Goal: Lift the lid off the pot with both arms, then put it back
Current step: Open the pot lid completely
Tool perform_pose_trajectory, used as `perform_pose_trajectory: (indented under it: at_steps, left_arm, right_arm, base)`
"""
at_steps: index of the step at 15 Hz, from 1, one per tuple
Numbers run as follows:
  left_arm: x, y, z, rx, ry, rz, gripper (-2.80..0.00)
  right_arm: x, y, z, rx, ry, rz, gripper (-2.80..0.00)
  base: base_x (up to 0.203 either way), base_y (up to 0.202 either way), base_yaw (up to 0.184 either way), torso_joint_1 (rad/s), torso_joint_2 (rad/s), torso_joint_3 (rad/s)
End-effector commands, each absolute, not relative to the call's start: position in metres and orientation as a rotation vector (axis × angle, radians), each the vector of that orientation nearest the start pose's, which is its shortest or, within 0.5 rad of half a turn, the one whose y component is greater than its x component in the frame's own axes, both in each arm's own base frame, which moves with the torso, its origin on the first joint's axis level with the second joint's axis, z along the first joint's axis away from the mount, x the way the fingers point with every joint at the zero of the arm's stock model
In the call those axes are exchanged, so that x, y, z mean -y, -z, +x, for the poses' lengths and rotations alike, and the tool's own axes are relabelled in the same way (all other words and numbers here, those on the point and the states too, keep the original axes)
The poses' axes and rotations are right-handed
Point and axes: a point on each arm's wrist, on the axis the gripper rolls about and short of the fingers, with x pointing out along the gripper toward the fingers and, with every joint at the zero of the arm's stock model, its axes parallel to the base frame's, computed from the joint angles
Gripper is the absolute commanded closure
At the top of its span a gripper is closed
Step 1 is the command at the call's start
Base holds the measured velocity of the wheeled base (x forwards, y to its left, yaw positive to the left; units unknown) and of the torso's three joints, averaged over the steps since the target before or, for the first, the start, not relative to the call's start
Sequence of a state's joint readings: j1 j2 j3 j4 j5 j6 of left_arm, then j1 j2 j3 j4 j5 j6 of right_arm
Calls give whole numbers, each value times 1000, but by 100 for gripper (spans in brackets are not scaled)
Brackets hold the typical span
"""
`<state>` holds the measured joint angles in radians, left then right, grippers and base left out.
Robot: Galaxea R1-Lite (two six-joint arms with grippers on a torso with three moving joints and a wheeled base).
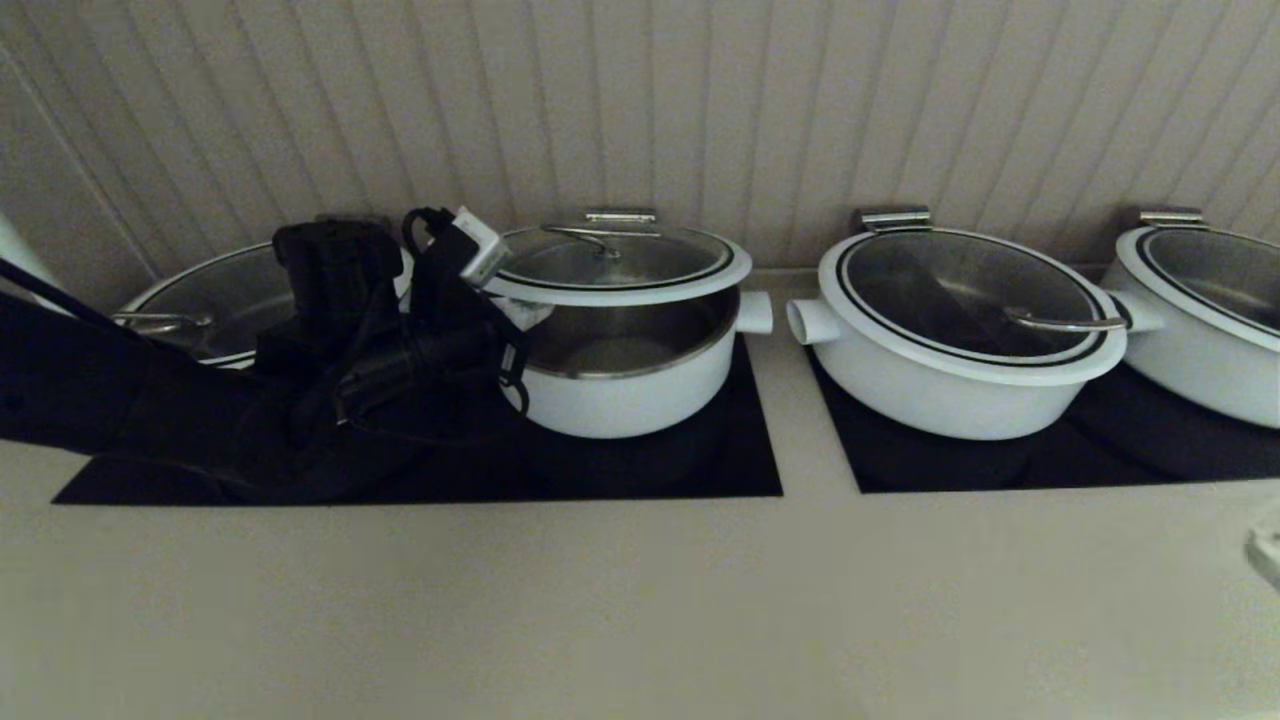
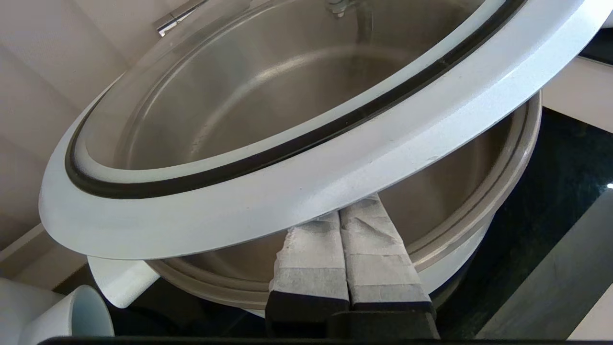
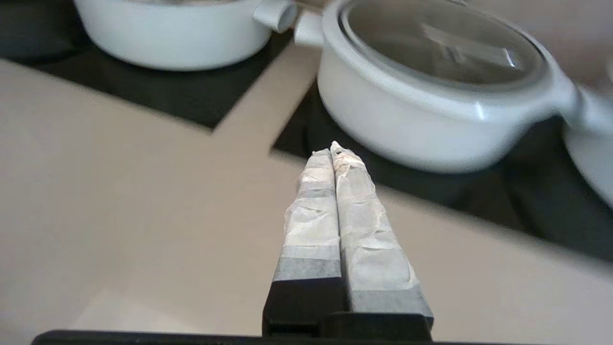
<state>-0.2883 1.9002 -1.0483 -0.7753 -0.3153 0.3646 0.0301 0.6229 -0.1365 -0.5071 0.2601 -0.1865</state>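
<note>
Left gripper (image 2: 342, 218): clenched, taped fingers (image 2: 311, 258) pressed flat together, tips tucked under the lid's white rim at its near edge and propping it up; nothing pinched between them.
Left arm (image 1: 200, 400): black, cloth-covered, reaching in from 9 o'clock across the black cooktop panel (image 1: 640, 470), a small white box (image 1: 480, 250) on top.
Lid (image 1: 620, 262): round glass, white rim, thin black ring, curved steel bar handle; raised and tilted above the pot, a clear gap showing on its near side, far edge toward the wall at 12 o'clock.
Pot (image 1: 625, 385): white, deep, steel inside visible through the gap, stubby white knob (image 1: 755, 312) at its 3 o'clock; stands on the panel, left of centre.
Wider lidded pot (image 1: 955, 350): at 3 o'clock of the task pot, close beside it, lid seated.
Right gripper (image 3: 337, 155): clenched on nothing, taped fingers (image 3: 311, 225) together, hanging over the beige tabletop (image 3: 119, 191) near the wider pot, touching nothing.
</note>
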Motion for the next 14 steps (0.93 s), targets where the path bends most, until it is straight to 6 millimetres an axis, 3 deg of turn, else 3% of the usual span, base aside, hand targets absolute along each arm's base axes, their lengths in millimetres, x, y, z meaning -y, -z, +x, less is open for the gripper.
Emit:
perform_pose_trajectory:
  at_steps: [1, 3, 5, 11, 14]
  left_arm:
    - [112, -195, 353, 38, 612, 354, 0]
    - [112, -196, 352, 42, 612, 354, 0]
    - [111, -198, 351, 46, 611, 354, 0]
    - [111, -202, 349, 60, 608, 354, 0]
    - [111, -204, 349, 65, 607, 355, 0]
  right_arm:
    - [-5, -121, -15, 79, -221, -152, 0]
    - [-3, -93, -28, -9, -142, -102, 0]
    - [-1, -77, -28, -91, -58, -179, 0]
    - [-1, -76, -28, -102, -33, -86, 0]
    - [-2, -76, -28, -90, -81, -182, 0]
  base:
    - [0, 0, 0, 0, 0, 0]
    - [0, 0, 0, 0, 0, 0]
    - [0, 0, 0, 0, 0, 0]
    - [0, 0, 0, 0, 0, 0]
    - [0, 0, 0, 0, 0, 0]
